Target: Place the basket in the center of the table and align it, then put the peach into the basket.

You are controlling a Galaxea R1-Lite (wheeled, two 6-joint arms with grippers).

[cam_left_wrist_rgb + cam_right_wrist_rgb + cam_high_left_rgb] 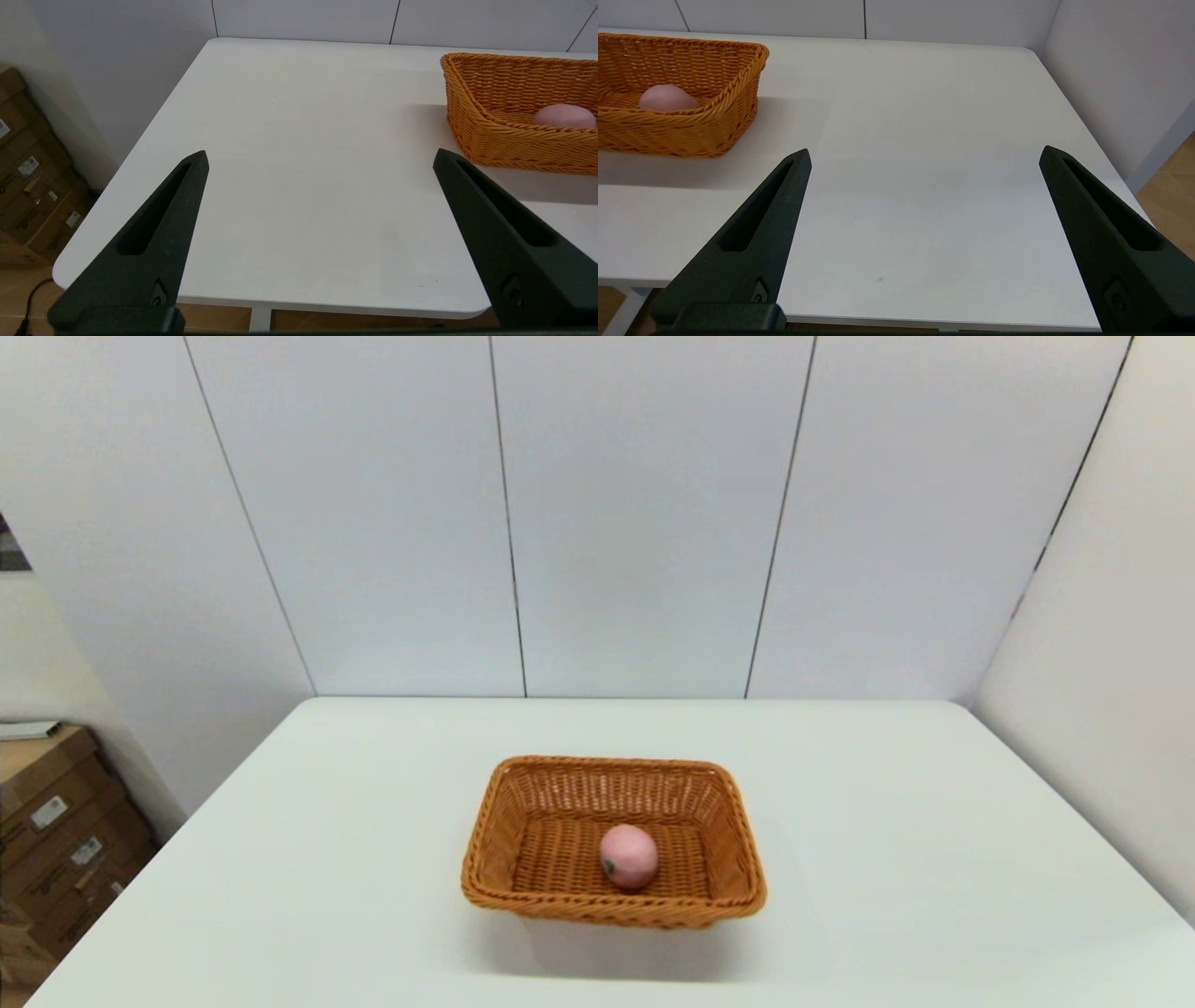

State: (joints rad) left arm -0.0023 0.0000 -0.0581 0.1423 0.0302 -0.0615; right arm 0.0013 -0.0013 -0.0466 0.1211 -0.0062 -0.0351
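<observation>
The orange-brown wicker basket point(728, 859) stands squarely near the middle of the white table point(887, 821). The pale-pink peach point(628, 856) lies inside it on the woven floor, toward the near wall. Neither arm shows in the head view. My left gripper point(320, 156) hangs open over the table's near left part, well apart from the basket point(495, 135) and the peach point(563, 115). My right gripper point(924, 156) hangs open over the near right part, also apart from the basket point(724, 116) and the peach point(667, 98). Both hold nothing.
Cardboard boxes point(56, 840) are stacked on the floor beyond the table's left edge, boxes point(32, 186) also showing in the left wrist view. White wall panels close the back and the right side. The table's near edge lies just under both grippers.
</observation>
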